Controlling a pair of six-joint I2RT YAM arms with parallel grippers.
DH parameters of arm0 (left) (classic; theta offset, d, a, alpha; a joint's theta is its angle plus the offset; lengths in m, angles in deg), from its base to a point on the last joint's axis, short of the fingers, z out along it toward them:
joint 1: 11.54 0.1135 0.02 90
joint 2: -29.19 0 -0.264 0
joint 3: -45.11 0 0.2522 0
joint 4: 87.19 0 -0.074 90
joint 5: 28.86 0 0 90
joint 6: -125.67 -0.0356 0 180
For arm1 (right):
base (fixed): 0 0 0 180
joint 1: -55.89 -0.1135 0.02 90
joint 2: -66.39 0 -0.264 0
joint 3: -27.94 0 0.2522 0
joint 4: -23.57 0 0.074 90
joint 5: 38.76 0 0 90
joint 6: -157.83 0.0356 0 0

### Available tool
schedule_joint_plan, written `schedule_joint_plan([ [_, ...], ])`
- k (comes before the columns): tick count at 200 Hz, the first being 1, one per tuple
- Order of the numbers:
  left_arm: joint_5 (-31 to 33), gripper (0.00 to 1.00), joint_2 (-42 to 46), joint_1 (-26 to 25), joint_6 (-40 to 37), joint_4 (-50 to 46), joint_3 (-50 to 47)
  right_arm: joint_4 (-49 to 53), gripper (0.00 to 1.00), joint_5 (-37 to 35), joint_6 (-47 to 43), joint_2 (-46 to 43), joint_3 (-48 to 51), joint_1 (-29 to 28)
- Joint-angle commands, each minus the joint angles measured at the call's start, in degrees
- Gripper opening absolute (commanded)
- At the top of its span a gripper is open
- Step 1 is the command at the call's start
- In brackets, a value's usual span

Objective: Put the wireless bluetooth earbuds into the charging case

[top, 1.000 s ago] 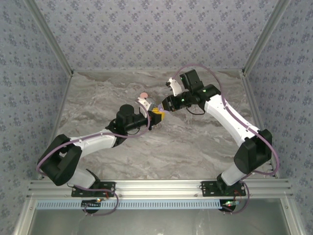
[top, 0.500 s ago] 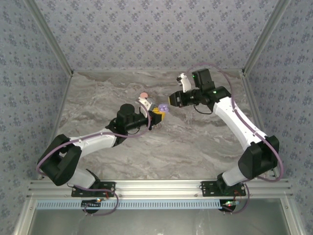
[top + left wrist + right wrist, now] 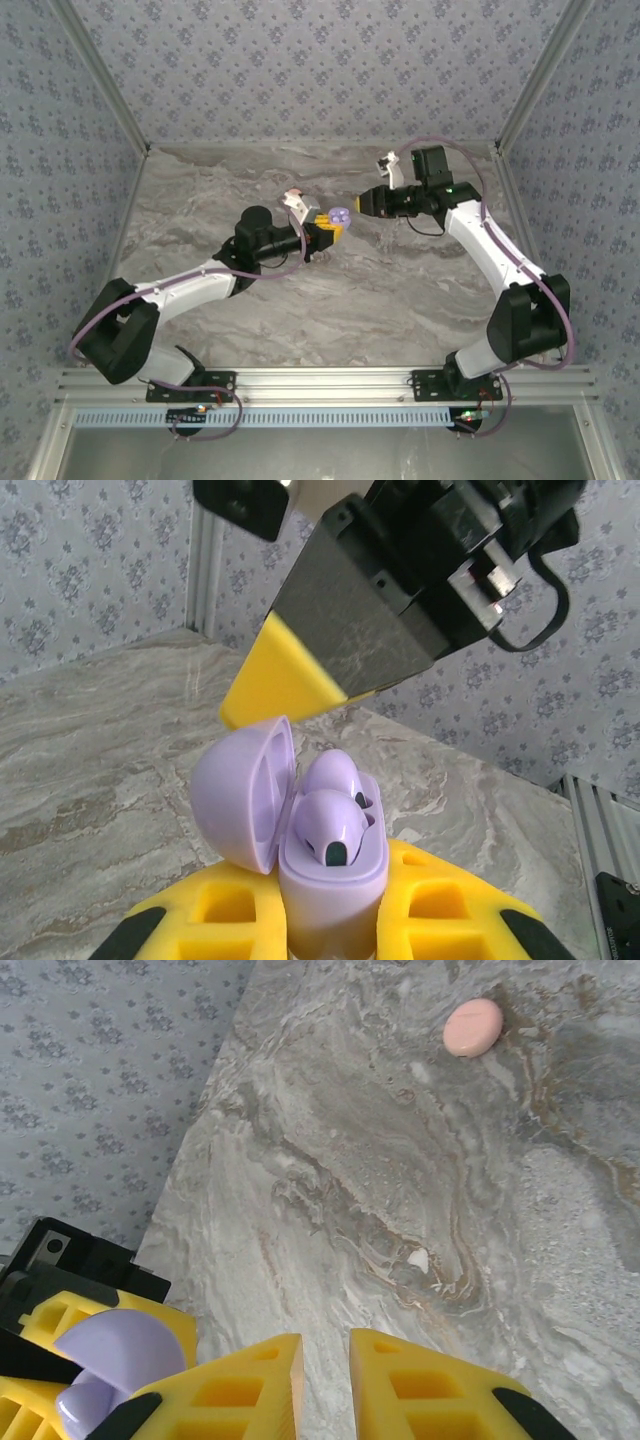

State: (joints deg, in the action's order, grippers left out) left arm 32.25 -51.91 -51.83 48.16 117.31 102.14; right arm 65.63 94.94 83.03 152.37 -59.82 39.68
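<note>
Lilac plastic sits at the centre of my left wrist feed. The charging case [image 3: 330, 885] stands upright between the yellow pads [image 3: 215, 910] of the left claw [image 3: 327, 232], which is clamped firmly on its lower body. Its lid [image 3: 245, 795] is swung open on the left, with the hollow side facing the mouth of the case.

Both earbuds [image 3: 328, 825] are seated side by side in their wells. Their long axes run down into the case, and only the rounded heads stick up out of the opening. The nearer one shows a small dark oval towards the camera.

From above, I see the case held over the middle of the marble table [image 3: 200, 200], with its open end facing up. The right claw [image 3: 325, 1345] is just beside the case and apart from it, pointing back at it. Its yellow fingers are drawn almost together with nothing between them.

On the right wrist feed, a pink disc [image 3: 472, 1027] lies flat on the marble, well away from both claws.
</note>
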Motion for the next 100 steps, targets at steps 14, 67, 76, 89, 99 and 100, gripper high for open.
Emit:
schedule_joint_plan([
  [14, -2.93, 0.12, 1.06, -0.5, 0.53, 3.23, 2.6, -0.48, 0.2, 4.68, -0.78, 1.31, 0.35, 0.07],
  [67, -4.86, 0.12, 1.39, -0.49, 0.95, 4.32, 2.95, 0.82, 0.2, 5.77, -2.56, 2.27, 0.01, -0.98],
  [76, -5.13, 0.12, 1.39, -0.54, 0.96, 4.54, 2.96, 0.84, 0.2, 5.86, -2.64, 2.37, -0.11, -1.19],
  [89, -5.44, 0.12, 1.46, -0.51, 1.03, 4.58, 2.94, 0.8, 0.2, 6.08, -2.85, 2.49, -0.18, -1.4],
  [99, -5.77, 0.12, 1.52, -0.52, 1.05, 4.79, 2.8, 0.81, 0.2, 6.26, -2.96, 2.45, -0.35, -1.61],
  [100, -5.76, 0.12, 1.5, -0.55, 1.05, 4.84, 2.84, 0.85, 0.2, 6.28, -2.97, 2.45, -0.4, -1.62],
])
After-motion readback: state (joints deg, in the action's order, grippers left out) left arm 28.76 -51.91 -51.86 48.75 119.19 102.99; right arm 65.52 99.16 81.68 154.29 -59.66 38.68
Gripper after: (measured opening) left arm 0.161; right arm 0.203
